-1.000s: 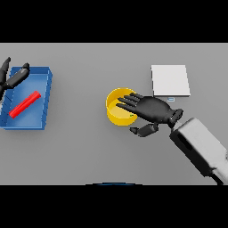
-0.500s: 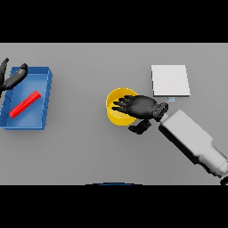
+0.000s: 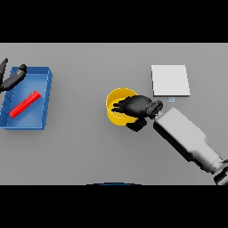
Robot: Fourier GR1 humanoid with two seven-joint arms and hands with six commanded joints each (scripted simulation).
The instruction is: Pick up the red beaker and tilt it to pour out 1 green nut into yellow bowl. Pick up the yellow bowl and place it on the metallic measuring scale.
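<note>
The yellow bowl (image 3: 116,99) stands at the table's middle. My right hand (image 3: 137,107) lies over its right half, fingers curled down inside the rim and the thumb outside at the bowl's near edge. What is in the bowl is hidden by the hand. The red beaker (image 3: 25,104) lies on its side in the blue tray (image 3: 46,91) at the left. My left hand (image 3: 10,79) hovers at the tray's far left corner, fingers relaxed and holding nothing. The flat metallic scale (image 3: 170,80) sits just beyond and to the right of the bowl.
My right forearm (image 3: 187,139) stretches from the lower right corner toward the bowl, passing near the scale's front edge. Bare grey table lies between the tray and the bowl.
My right hand has slid left over the bowl and its spread fingers have curled down round the rim. The bowl, tray, beaker and left hand have stayed put.
</note>
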